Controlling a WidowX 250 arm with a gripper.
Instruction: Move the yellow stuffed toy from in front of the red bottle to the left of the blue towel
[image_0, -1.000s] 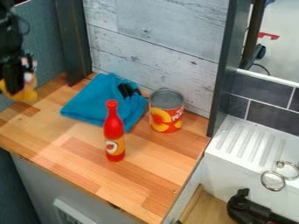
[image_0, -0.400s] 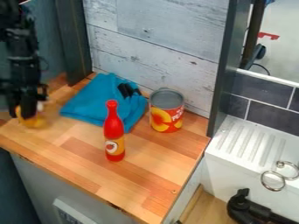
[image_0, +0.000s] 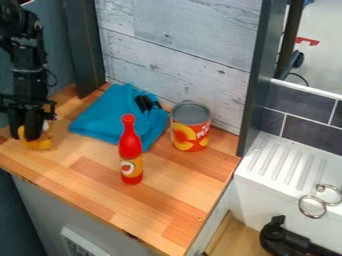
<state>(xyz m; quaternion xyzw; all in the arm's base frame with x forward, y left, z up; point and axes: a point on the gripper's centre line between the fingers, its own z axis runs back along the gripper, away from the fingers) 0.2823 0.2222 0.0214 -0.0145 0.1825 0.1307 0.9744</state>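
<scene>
I'm looking at my gripper (image_0: 23, 136) now, over at the left side of the frame, hanging down at a slight tilt above the counter (image_0: 167, 205) from the black arm that comes in at the upper left. It's closed around the yellow toy (image_0: 41, 144), its two fingers kept a little apart by what's between them. The toy sits low, right at the left part of the counter, with a small pale patch at its upper right; whether its underside touches the wood, I can't tell from here. Just right of it I've got the blue cloth (image_0: 100, 119), folded and lying flat towards the back, with a black item (image_0: 147, 102) on its right part. Near the cloth's right side there's the can (image_0: 190, 131), upright, grey on top, fruit on its red and orange label. And here, at the middle of the frame, stands the red bottle (image_0: 130, 150), upright, in front of the cloth and well apart from my gripper. Behind all that runs the pale plank wall (image_0: 177, 55), with a dark post (image_0: 83, 45) at its left. Over at the right I see the white sink (image_0: 284, 162), two metal rings (image_0: 312, 206) at it, and a black fixture (image_0: 284, 239) at the lower right.
</scene>
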